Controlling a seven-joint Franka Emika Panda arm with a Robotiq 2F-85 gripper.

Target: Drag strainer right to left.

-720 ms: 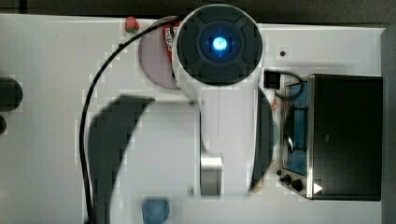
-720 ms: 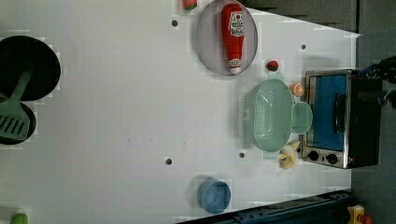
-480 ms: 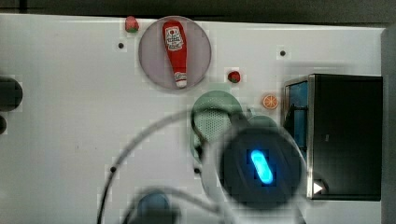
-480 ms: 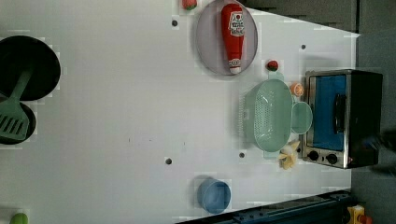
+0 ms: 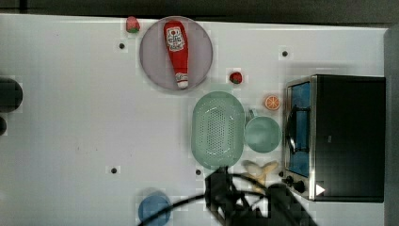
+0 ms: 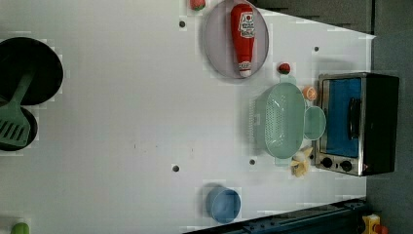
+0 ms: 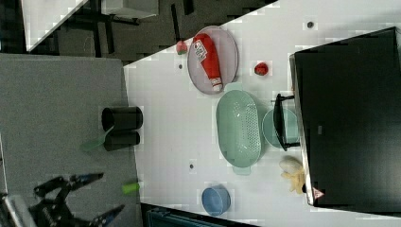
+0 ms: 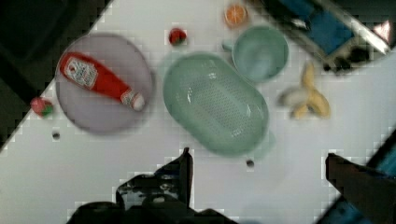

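The strainer (image 5: 218, 130) is a pale mint-green oval with a holed bottom. It rests on the white table right of centre in the top view, touching a round mint cup (image 5: 262, 134) on the top view's right. It also lies in the left view (image 6: 281, 120) and the right view (image 7: 239, 128). In the wrist view my gripper (image 8: 258, 156) hangs high above the table, open, with nothing between its fingers (image 8: 183, 170). The strainer (image 8: 215, 103) lies beyond the fingertips, apart from them. My arm (image 5: 244, 205) is a dark mass at the top view's bottom edge.
A toaster oven (image 5: 339, 136) stands right of the cup in the top view. A grey plate (image 5: 155, 66) with a ketchup bottle (image 5: 176, 51) lies above the strainer, a blue bowl (image 5: 154, 208) below left, and a banana (image 5: 259, 169), orange slice (image 5: 271, 102) and strawberry (image 5: 235, 77) close by.
In the top view my arm has swung from the upper middle down to the bottom edge, uncovering the strainer. The strainer and other objects have not moved.
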